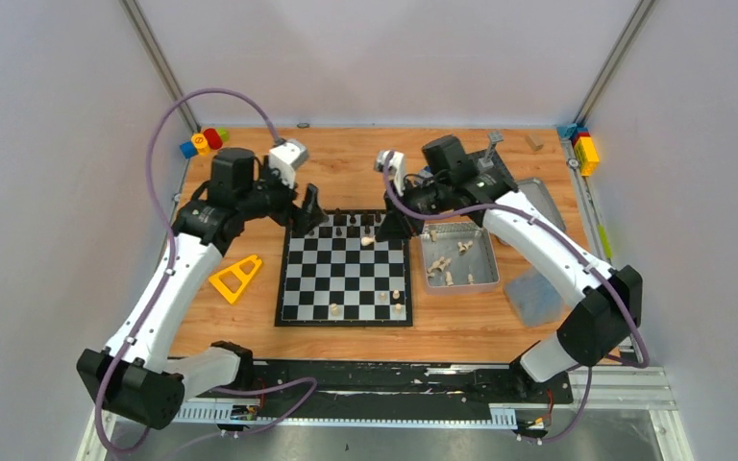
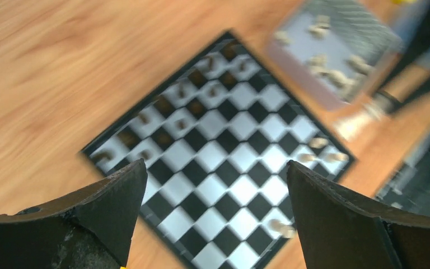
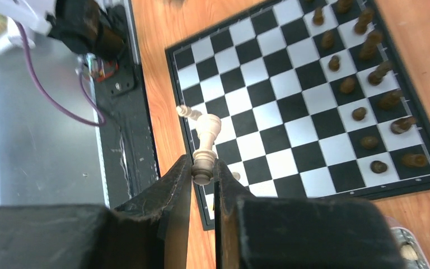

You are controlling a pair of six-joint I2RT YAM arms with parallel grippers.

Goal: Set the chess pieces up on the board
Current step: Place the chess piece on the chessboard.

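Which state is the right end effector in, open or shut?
Shut: in the right wrist view the right end effector pinches a pale chess piece by its head between both fingers.

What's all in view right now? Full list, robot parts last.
table: one, orange-brown wood, under everything
board: one, black and white, table centre
dark pieces: many, brown-black, board's two far rows
pale pieces: a few, cream, board's near rows
tin: one, silver, right of board
tin pieces: several, cream, loose inside the tin
grey plate: one, grey, right of tin
yellow frame: one, yellow, left of board
bricks: small clusters, mixed colours, both far corners
left gripper: open, empty, above board
right gripper: shut on one cream piece, over the board's edge
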